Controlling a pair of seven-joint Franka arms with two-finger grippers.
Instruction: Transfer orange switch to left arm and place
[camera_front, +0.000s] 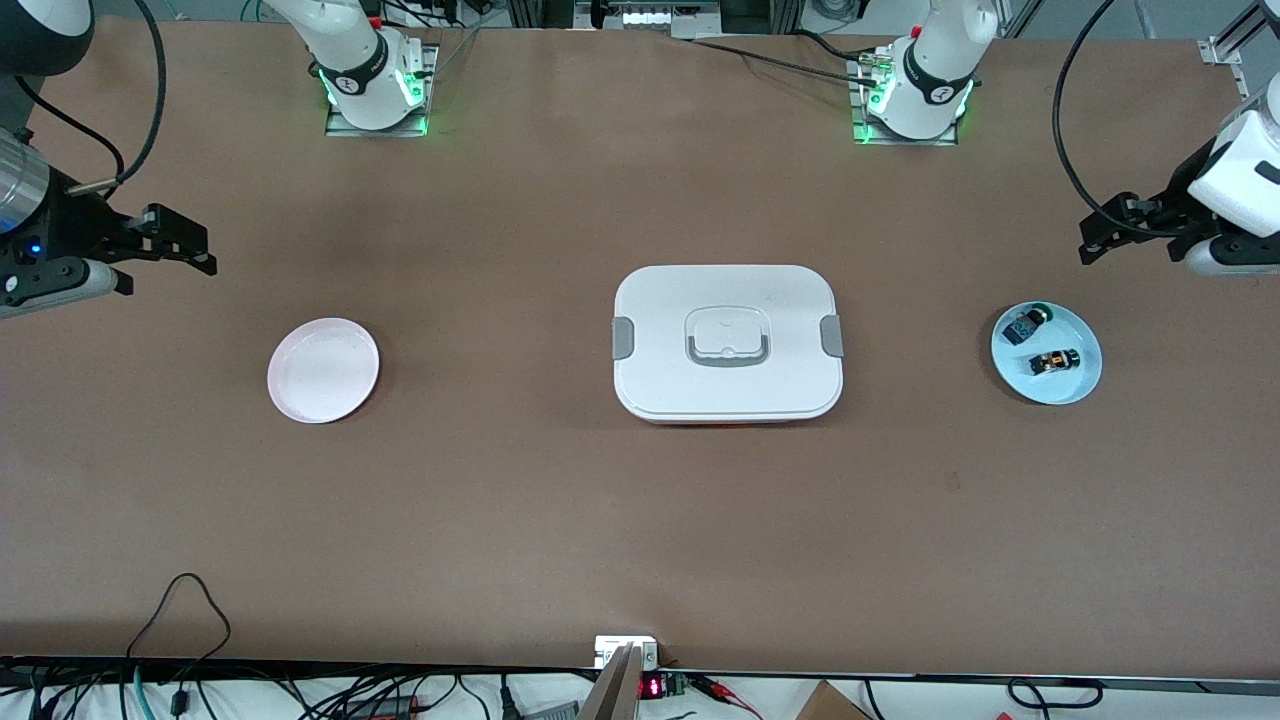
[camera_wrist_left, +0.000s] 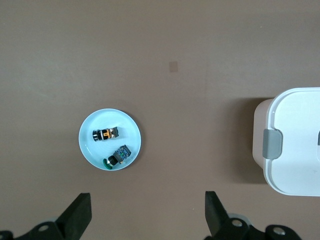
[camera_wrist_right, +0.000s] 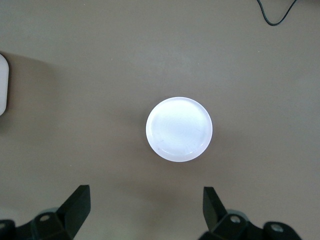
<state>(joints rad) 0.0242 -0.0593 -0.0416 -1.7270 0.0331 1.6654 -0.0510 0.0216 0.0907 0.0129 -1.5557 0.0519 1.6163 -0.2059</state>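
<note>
Beside the box (camera_front: 728, 343), the orange switch (camera_front: 1053, 361) is lying untouched on its blue plate (camera_front: 1085, 384); both end effectors, left (camera_wrist_left: 148, 215) and right (camera_wrist_right: 145, 212), are hovering released, nothing transferred yet.

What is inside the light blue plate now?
The light blue plate holds the orange switch and a blue-faced component, lying apart. Nothing covers them; their undersides cannot be seen.

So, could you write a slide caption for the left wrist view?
Open left end effector above blue plate holding orange switch and blue-faced component, beside white box.
</note>
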